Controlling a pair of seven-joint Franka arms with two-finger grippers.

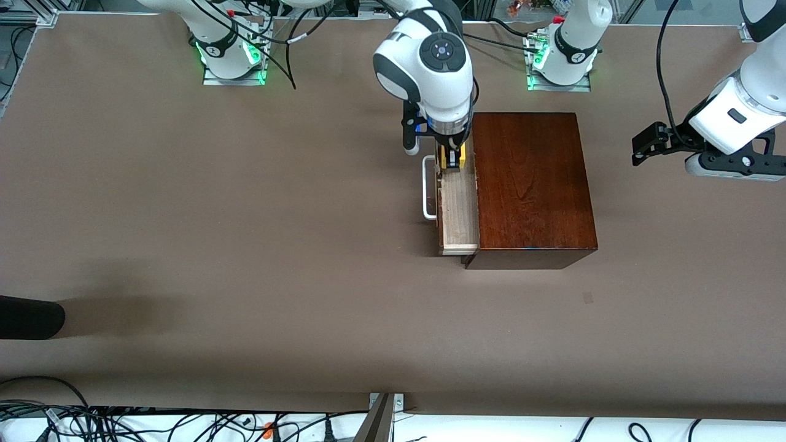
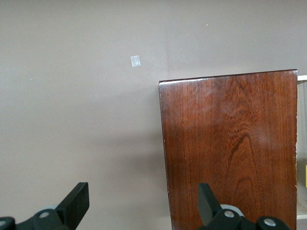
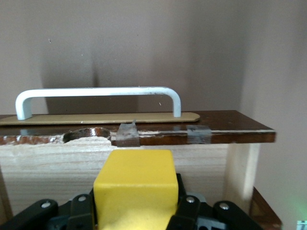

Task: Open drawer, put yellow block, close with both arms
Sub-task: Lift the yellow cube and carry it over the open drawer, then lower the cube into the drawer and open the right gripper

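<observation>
The dark reddish-brown box (image 1: 531,184) (image 2: 230,143) stands mid-table. Its drawer (image 1: 459,212) is pulled out toward the right arm's end, showing the pale wood tray (image 3: 57,163) and the white loop handle (image 1: 427,187) (image 3: 98,93). My right gripper (image 1: 454,161) (image 3: 134,206) hangs over the drawer's end farther from the front camera, shut on the yellow block (image 1: 455,156) (image 3: 134,187). The block is just above the tray, inside the drawer front (image 3: 216,129). My left gripper (image 1: 643,146) (image 2: 144,196) waits open in the air off the box's side toward the left arm's end, with nothing between its fingers (image 2: 79,201).
A black rounded object (image 1: 31,319) juts in at the table edge toward the right arm's end, nearer the front camera. A small tape mark (image 1: 587,298) (image 2: 135,61) lies on the brown tabletop nearer the camera than the box. Cables (image 1: 123,423) run along the front edge.
</observation>
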